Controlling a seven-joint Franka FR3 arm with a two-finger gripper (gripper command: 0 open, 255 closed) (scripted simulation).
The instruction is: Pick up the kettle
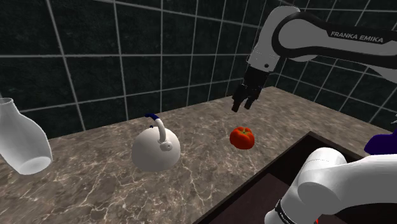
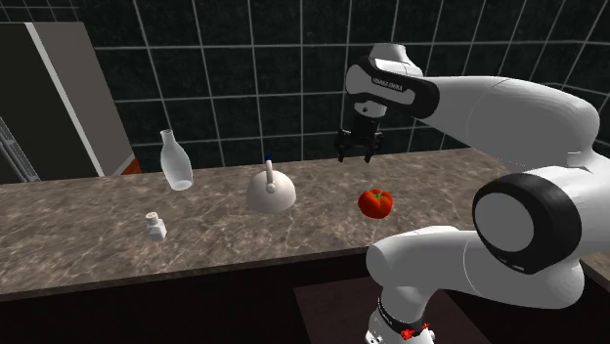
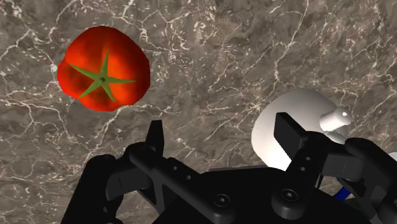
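Bench (image 1: pixel 95 191): brown marbled stone with pale veins, backed by a wall (image 1: pixel 127 51) of dark tiles with light joints. Kettle (image 1: pixel 156 151): white and dome-shaped, with an upright looped handle tipped in blue and a short spout; it is set upright on the bench, about the middle of it, to the left of the tomato in the shoulder view and well apart from it. In the second exterior view the kettle (image 2: pixel 271 193) is found between the bottle and the tomato, nearer the wall than the shaker. Tomato (image 1: pixel 242 137): red, with a green star-shaped calyx, and is laid on the bench below the hand and a little to one side. Bottle (image 2: pixel 175 162): pale and translucent, narrow-necked, stood upright near the wall at the second exterior view's left. Shaker (image 2: pixel 155 227): small and white, stood toward the front edge of the bench, apart from the bottle. Hand (image 1: pixel 245 105): black, two-fingered, carried by the white arm and pointed downward, held in the air above the bench between kettle and tomato. In the wrist view the fingers (image 3: pixel 154 130) are seen spread apart with only bare marble between them; nothing is gripped, and the kettle (image 3: pixel 286 127) is seen beyond one finger, untouched.
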